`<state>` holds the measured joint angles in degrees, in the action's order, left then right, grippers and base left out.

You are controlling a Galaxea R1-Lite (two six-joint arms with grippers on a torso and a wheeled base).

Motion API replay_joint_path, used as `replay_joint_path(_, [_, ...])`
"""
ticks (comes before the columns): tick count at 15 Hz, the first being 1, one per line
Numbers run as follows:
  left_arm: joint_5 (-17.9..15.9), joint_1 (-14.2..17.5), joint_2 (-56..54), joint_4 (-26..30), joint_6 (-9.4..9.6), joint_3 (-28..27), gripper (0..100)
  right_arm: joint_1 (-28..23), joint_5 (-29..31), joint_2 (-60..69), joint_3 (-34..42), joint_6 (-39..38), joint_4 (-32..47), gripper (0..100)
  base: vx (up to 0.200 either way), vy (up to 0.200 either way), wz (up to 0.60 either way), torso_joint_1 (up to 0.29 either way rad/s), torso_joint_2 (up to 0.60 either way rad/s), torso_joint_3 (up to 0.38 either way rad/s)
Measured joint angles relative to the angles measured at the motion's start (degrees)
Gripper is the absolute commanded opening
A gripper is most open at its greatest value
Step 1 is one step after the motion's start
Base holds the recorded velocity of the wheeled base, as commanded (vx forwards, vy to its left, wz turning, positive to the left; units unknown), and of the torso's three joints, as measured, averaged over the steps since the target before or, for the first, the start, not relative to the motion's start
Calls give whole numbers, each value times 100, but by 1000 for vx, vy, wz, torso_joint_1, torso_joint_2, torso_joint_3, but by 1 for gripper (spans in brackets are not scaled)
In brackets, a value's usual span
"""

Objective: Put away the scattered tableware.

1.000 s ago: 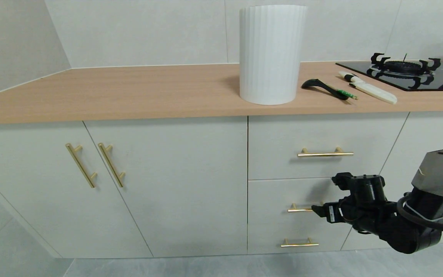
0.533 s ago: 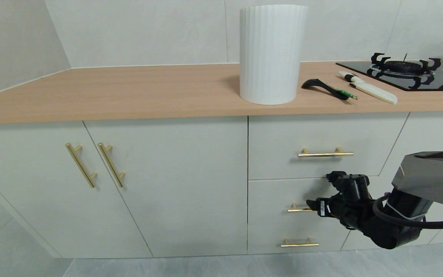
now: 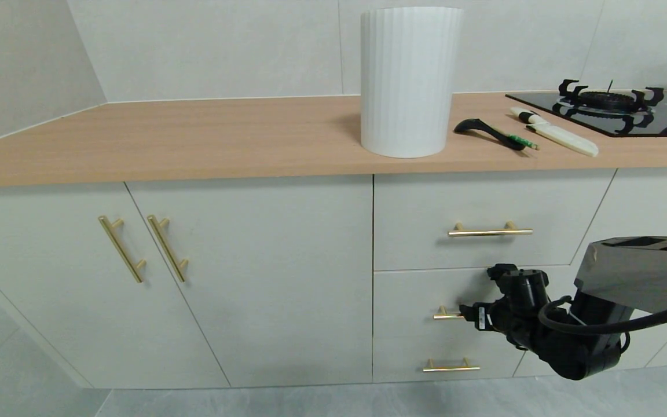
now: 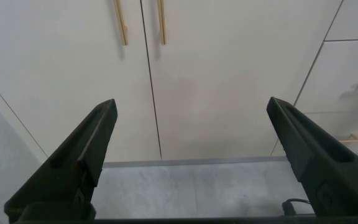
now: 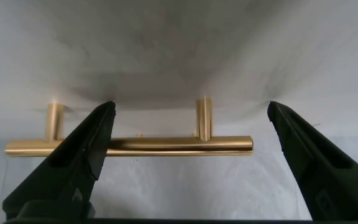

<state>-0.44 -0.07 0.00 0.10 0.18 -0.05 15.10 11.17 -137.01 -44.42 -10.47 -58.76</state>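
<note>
Fingers (image 5: pixel 79 162) of the right gripper (image 3: pixel 468 314) stand apart, one at the middle drawer handle (image 5: pixel 166 147) between its two posts, the other past its right end, with the brass bar running across most of the gap between them and nothing clamped yet; whether either finger touches the bar I cannot tell. Well away from that handle, toward the cupboard doors (image 4: pixel 229 74) and low near the floor, the left gripper (image 4: pixel 190 106) hangs with its fingers also apart and empty. Above that handle and well apart from it, the tableware lies on the surface (image 3: pixel 223 136): a black ladle (image 3: pixel 487 132) and, just beside it on the side farther from the handle, a white knife (image 3: pixel 556 136). The middle drawer (image 3: pixel 409 295) is shut, as are the drawers above and below it. The step in hand looks like opening this drawer so the ladle and knife have somewhere to go, so the task is barely begun. Next, one right finger would need to hook the bar between its two posts and then pull straight out from the cabinet front. A skewed finger could slip off the smooth round bar.
</note>
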Motion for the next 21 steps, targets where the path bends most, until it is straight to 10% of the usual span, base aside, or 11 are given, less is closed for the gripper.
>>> replay_joint_path(21, [0, 0, 0, 0, 0, -2, 100, 71, -24, 189, 336, 256, 385, 100, 0, 0, 0, 0, 0, 0])
